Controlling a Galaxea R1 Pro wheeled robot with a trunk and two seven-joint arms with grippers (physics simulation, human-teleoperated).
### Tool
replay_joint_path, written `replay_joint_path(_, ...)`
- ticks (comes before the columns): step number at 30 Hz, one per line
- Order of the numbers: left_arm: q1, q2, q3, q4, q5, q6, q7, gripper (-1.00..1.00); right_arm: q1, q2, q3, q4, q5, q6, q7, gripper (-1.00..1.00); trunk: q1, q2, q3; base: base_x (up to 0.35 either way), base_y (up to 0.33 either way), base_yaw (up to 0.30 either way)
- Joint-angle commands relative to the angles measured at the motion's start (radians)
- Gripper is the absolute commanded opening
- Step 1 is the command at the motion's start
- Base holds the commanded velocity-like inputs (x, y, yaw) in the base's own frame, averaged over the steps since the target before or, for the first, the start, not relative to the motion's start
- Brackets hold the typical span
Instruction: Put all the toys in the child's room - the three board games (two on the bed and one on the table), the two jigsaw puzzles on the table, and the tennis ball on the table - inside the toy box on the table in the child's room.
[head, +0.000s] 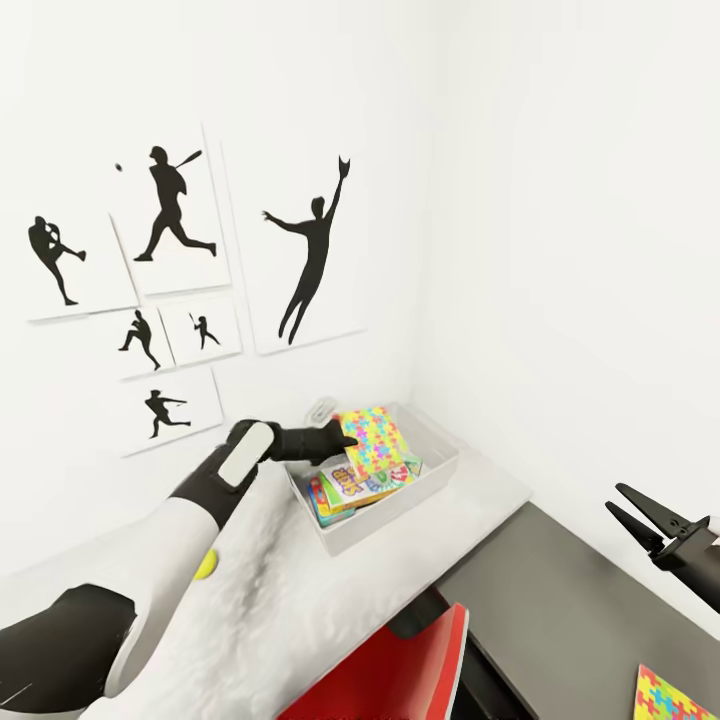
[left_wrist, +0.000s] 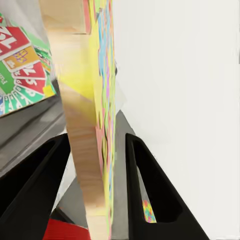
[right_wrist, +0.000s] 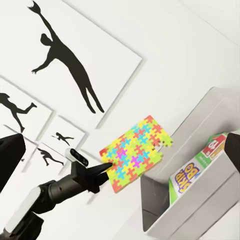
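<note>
I am holding a jigsaw puzzle sheet (head: 372, 441) in the left gripper (head: 342, 437), fingers closed on its edge; the left wrist view is showing the sheet edge-on between the two black fingers (left_wrist: 35, 185), pale wood backing on one side, coloured pieces on the other. The sheet is hanging tilted over the far side of the toy box (head: 440, 470), at about 12 o'clock from my head camera, on the light grey table (head: 270, 590).

Risk, as I judge it: the grip is on one edge only, so the sheet could pivot or slip. If I release now, it may catch on the rim and drop outside the bin, or land propped on edge against the board games (head: 355, 485) already lying inside.

The tennis ball (head: 205, 565) is sitting at roughly 8 o'clock, just beside my left forearm; a sweep of the arm could knock it off the table.

The right gripper (head: 640, 518) is hovering empty at 4 o'clock, fingers parted a little. The second puzzle (head: 672, 695) is lying on the dark grey top at 5 o'clock.
</note>
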Motion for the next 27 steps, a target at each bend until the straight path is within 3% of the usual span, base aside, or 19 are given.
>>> replay_joint_path(1, -0.001, 0.0, -0.005, 0.004, -0.039, -0.014, -0.035, -1.0, -0.001, 0.0, -0.001, 0.0, 0.001, 0.005, 0.004, 1.0, 0.001, -0.002, -0.004, 0.0, 0.0, 0.0)
replay_joint_path(5, -0.001, 0.001, -0.012, 0.036, -0.148, -0.066, -0.115, -1.0, -0.001, 0.0, -0.001, 0.001, 0.001, 0.005, 0.004, 1.0, 0.001, -0.002, -0.011, 0.0, 0.0, 0.0)
replay_joint_path(10, -0.001, 0.011, -0.015, 0.048, -0.185, -0.117, -0.132, -1.0, -0.001, 0.0, -0.001, 0.001, 0.001, 0.005, 0.005, 1.0, 0.001, -0.002, -0.019, 0.0, 0.0, 0.0)
replay_joint_path(13, -0.001, 0.028, -0.016, 0.05, -0.233, -0.151, -0.136, -1.0, -0.001, 0.0, -0.001, 0.0, 0.001, 0.005, 0.005, 1.0, 0.001, -0.002, -0.024, 0.0, 0.0, 0.0)
replay_joint_path(24, 0.0, 0.035, -0.016, 0.07, -0.255, -0.18, -0.206, -1.0, -0.001, 0.0, -0.001, 0.0, 0.001, 0.002, 0.005, 1.0, 0.001, -0.002, -0.042, 0.0, 0.0, 0.0)
replay_joint_path(27, -0.001, 0.046, -0.015, 0.098, -0.256, -0.181, -0.27, -1.0, -0.001, 0.0, -0.001, 0.001, 0.001, 0.002, 0.005, 1.0, 0.001, -0.002, -0.047, 0.0, 0.0, 0.0)
